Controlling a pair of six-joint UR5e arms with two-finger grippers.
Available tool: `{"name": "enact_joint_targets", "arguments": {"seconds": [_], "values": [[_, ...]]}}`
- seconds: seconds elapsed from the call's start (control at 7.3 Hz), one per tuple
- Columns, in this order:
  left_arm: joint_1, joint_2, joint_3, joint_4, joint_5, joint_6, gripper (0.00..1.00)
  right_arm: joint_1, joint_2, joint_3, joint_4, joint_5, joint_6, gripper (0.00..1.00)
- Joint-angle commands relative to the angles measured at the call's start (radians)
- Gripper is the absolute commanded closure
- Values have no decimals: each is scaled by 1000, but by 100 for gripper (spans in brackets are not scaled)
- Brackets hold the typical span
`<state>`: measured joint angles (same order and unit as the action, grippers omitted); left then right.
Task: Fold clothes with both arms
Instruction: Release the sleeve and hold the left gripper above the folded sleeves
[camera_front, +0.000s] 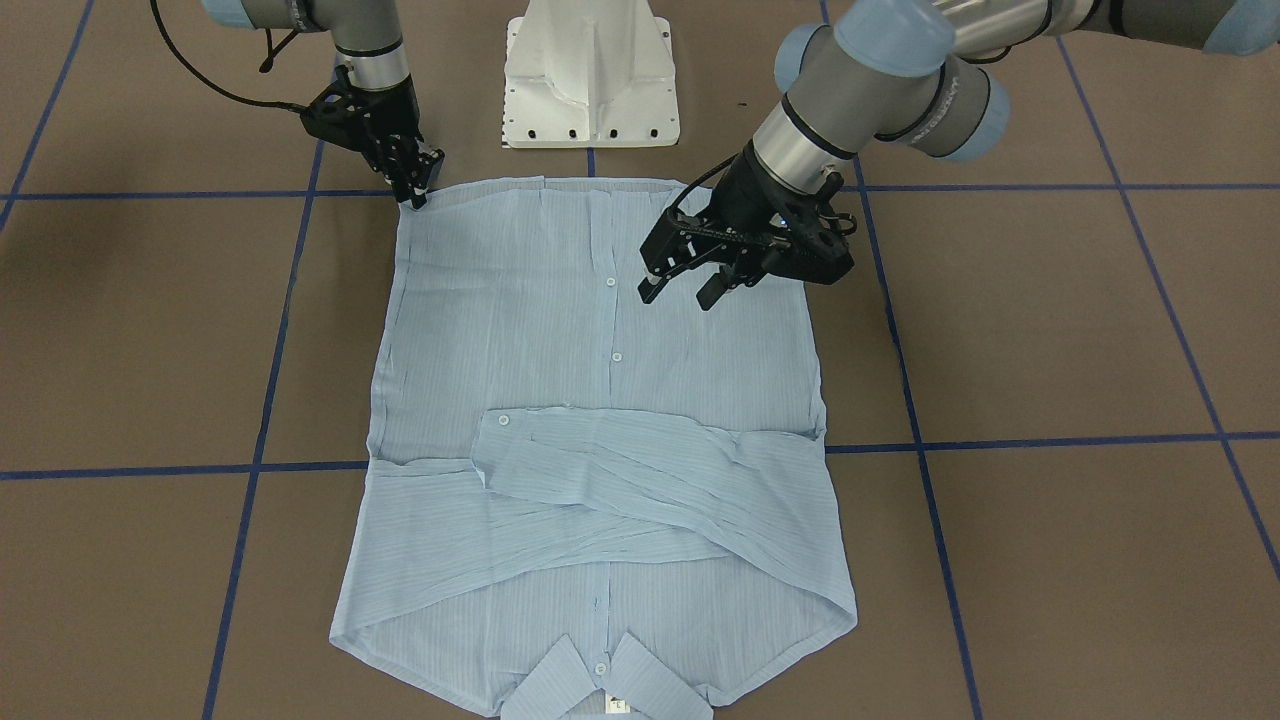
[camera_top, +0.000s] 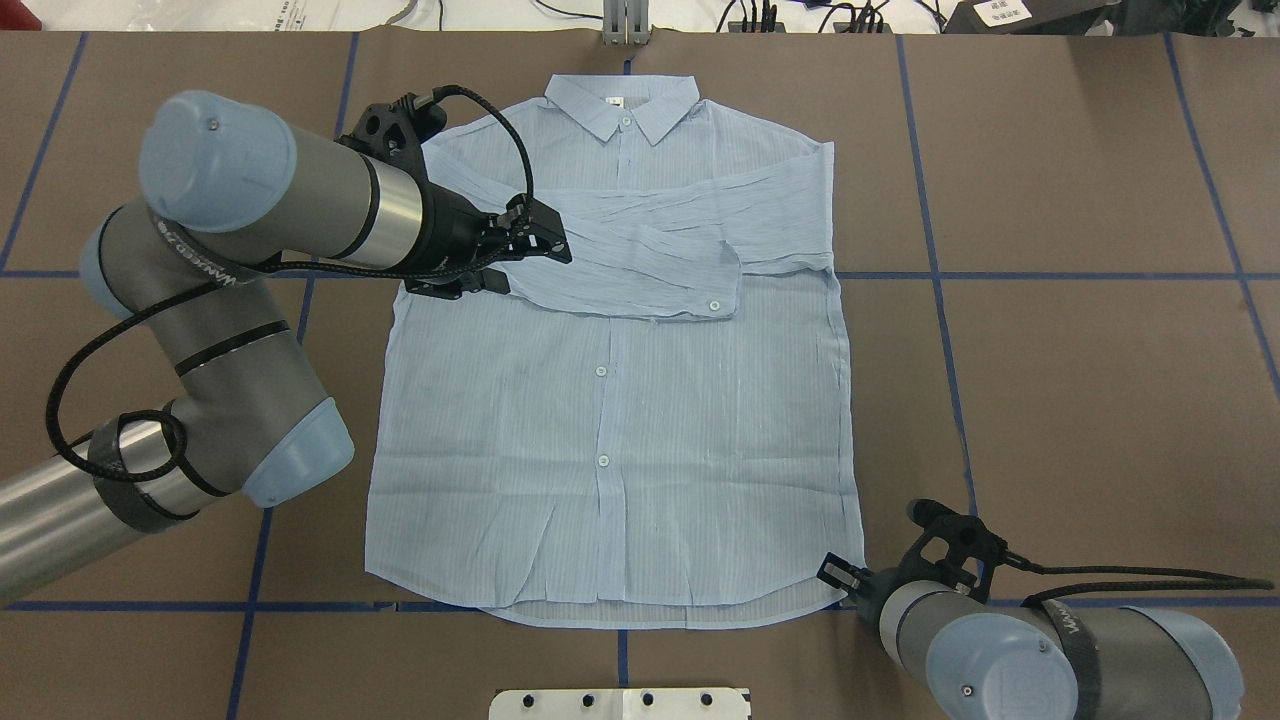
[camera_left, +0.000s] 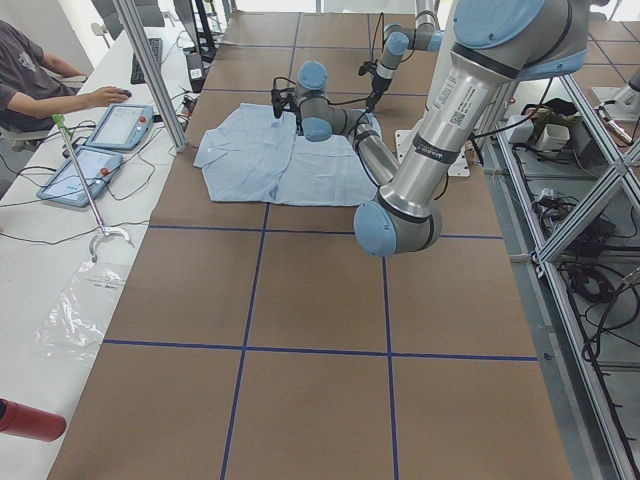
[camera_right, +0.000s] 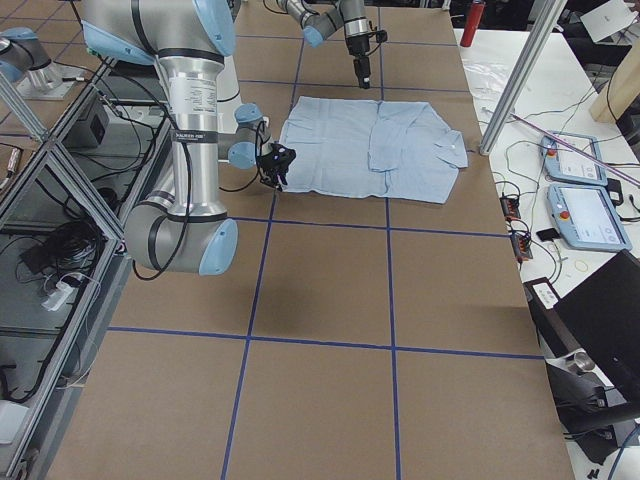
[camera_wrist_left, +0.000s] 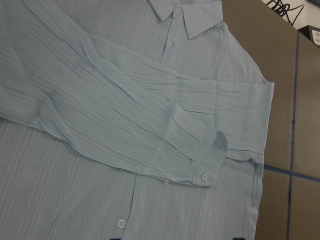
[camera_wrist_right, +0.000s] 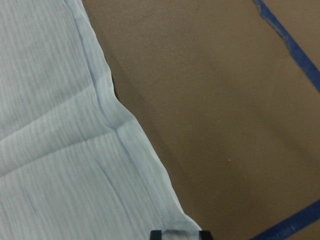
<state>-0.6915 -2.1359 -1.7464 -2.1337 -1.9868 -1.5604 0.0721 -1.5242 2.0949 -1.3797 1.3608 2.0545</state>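
The pale-blue striped shirt (camera_front: 600, 330) lies flat, front up, on the brown table, collar (camera_top: 620, 105) away from the robot. Both sleeves are folded across the chest, the top cuff (camera_top: 715, 300) showing a white button. My left gripper (camera_front: 680, 295) is open and empty, hovering above the shirt's body near the folded sleeves (camera_wrist_left: 100, 125); it also shows in the overhead view (camera_top: 538, 272). My right gripper (camera_front: 418, 195) is low at the hem corner (camera_wrist_right: 170, 220). Its fingertips (camera_wrist_right: 156, 234) stand a little apart with the corner's edge between them.
The white pedestal base (camera_front: 590, 80) stands just behind the hem. Blue tape lines (camera_top: 1050, 275) cross the brown table. An operator (camera_left: 30, 80) and tablets (camera_left: 110, 125) are at a side bench beyond the collar end, past an aluminium post (camera_left: 150, 70).
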Motion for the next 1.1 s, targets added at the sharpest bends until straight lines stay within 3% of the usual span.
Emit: {"name": "enact_joint_targets", "arguments": {"seconds": [0.0,0.14,0.27,0.41,0.55,0.82,0.96], "values": [[3,2,-1,0,6,-1,20,-1,2,-1,-31,-3,-1,58],[1,2,-1,0,6,-1,20,-2,4,-1,-32,-6,-1,59],[1,2,-2,0,6,-1,20,-2,6,-1,-32,-6,-1,69],[1,2,-2,0,8,-1,20,0,7,1,-32,-6,-1,92],[1,2,-2,0,6,-1,20,0,9,2,-32,-5,-1,100],[0,8,-2,0,8,-1,20,11,9,14,-32,-2,-7,100],[9,61,-30,0,25,-1,20,11,10,40,-32,0,-5,100]]}}
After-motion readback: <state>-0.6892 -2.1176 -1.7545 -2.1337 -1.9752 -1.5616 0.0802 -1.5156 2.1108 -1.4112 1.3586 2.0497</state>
